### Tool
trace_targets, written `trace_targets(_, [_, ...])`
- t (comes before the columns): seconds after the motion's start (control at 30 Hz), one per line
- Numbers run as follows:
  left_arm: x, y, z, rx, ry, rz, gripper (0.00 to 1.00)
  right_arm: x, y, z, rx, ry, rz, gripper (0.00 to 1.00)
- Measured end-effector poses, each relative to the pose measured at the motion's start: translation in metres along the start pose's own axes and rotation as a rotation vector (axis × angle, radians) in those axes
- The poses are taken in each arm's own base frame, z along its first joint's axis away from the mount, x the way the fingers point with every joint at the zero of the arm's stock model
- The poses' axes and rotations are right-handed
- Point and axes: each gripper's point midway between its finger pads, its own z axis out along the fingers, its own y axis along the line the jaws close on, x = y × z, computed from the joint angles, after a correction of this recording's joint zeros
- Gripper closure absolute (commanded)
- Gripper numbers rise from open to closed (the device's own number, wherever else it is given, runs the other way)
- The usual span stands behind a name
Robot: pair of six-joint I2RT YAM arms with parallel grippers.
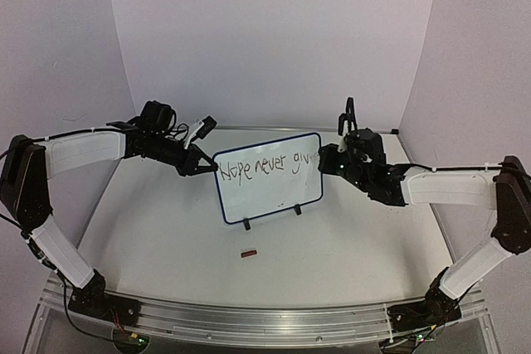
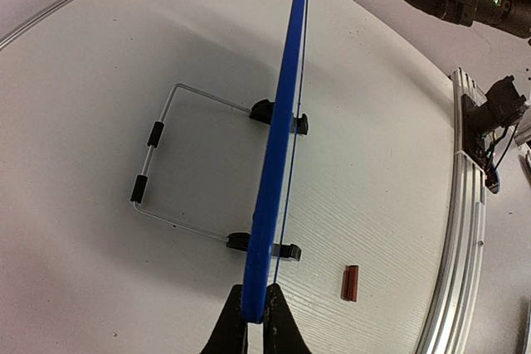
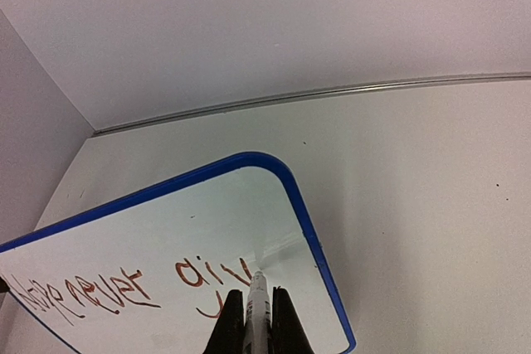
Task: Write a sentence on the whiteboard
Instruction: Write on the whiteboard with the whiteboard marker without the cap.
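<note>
The glossy whiteboard (image 1: 274, 196), with its rounded blue frame, stands mid-desk on a thin wire stand (image 2: 155, 134). Left jaws clamp its edge; right jaws grip a pale marker (image 3: 257, 298), tip at the sentence's (image 1: 265, 165) end. A small reddish-brown block (image 1: 247, 252) lies nearer the desk's front edge.

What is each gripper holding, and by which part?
Left gripper: shut on the whiteboard, pinching the left edge of its blue frame. Right gripper: shut on a marker, gripped around the barrel, tip sticking out ahead.
</note>
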Motion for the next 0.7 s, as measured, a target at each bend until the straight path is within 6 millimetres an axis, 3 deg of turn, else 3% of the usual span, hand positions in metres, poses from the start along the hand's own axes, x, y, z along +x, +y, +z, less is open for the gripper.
trace_targets(0.7, [-0.0001, 0.0000, 0.0000, 0.000, 0.000, 0.000, 1.00, -0.0024, -0.0083, 0.0046, 0.057, -0.021, -0.008, 1.00])
